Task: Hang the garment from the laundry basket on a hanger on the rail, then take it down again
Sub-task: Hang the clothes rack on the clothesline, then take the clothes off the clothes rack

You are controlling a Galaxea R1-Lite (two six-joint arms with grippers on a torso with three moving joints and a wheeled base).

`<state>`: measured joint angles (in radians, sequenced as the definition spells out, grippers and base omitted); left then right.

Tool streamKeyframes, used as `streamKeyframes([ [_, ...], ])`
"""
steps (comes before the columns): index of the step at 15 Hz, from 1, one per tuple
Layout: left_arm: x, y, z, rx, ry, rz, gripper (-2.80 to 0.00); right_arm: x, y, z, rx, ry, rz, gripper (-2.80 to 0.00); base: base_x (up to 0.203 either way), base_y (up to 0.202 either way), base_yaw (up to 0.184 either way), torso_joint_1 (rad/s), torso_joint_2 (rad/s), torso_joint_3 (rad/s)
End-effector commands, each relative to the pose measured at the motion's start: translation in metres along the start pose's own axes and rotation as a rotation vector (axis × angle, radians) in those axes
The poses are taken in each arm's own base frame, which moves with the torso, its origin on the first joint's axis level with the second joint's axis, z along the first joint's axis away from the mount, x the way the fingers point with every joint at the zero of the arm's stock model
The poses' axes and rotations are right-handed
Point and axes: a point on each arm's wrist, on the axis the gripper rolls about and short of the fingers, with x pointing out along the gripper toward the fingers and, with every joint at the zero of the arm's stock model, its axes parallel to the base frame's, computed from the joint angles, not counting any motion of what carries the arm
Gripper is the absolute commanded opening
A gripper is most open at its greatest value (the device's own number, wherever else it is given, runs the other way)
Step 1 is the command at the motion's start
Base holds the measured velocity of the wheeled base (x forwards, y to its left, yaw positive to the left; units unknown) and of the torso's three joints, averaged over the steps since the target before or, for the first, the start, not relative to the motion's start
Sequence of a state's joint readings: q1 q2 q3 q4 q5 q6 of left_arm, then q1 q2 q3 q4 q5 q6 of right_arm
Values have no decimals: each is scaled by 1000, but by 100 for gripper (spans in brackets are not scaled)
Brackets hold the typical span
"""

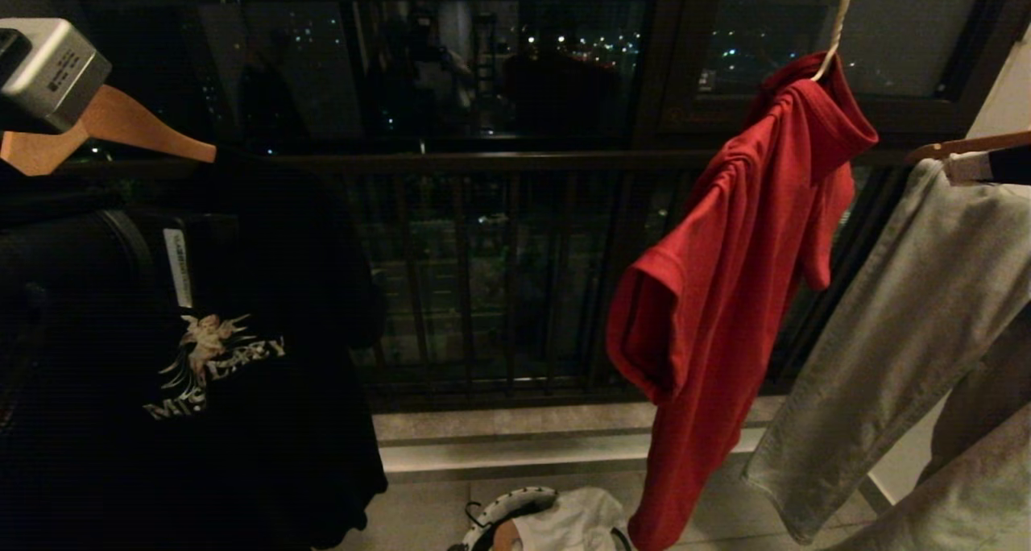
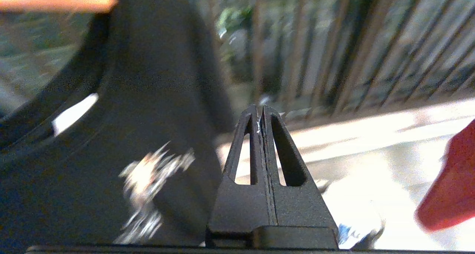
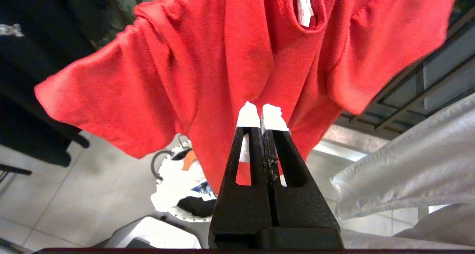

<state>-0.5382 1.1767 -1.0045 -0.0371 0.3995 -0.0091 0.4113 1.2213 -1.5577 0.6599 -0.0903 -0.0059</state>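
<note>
red garment (image 1: 725, 277) hangs bunched and crooked on the thin white hanger (image 1: 836, 31), above the laundry basket (image 1: 503, 509) on the floor. i judge the step is to take it down. the right gripper (image 3: 262, 114), jaws pressed together and empty, points at the shirt; the left gripper (image 2: 260, 113), also closed on nothing, is beside the black t-shirt (image 1: 201, 358). best is to open the jaws first, take the shoulder cloth near the collar, and draw it off slowly so the hanger does not swing. counted: one red shirt, one black shirt, one wire hanger, one basket, two grippers.
</note>
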Motion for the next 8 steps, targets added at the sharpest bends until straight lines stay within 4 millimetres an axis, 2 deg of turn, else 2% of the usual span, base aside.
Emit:
streamKeyframes([
  [1, 14, -8, -4, -8, -12, -16, -280, 5, 1, 0, -5, 13, 5, -280, 0, 0, 0, 0, 0, 0],
  [2, 21, -11, -7, -14, -23, -19, -280, 5, 2, 1, -6, 7, 16, -280, 0, 0, 0, 0, 0, 0],
  [4, 23, -12, -10, -15, -27, -20, -280, 6, 11, 7, -19, -55, 77, -280, 0, 0, 0, 0, 0, 0],
  [8, 17, -10, -6, -22, -47, -20, -280, 42, 34, 23, -58, -81, 155, -280, 0, 0, 0, 0, 0, 0],
])
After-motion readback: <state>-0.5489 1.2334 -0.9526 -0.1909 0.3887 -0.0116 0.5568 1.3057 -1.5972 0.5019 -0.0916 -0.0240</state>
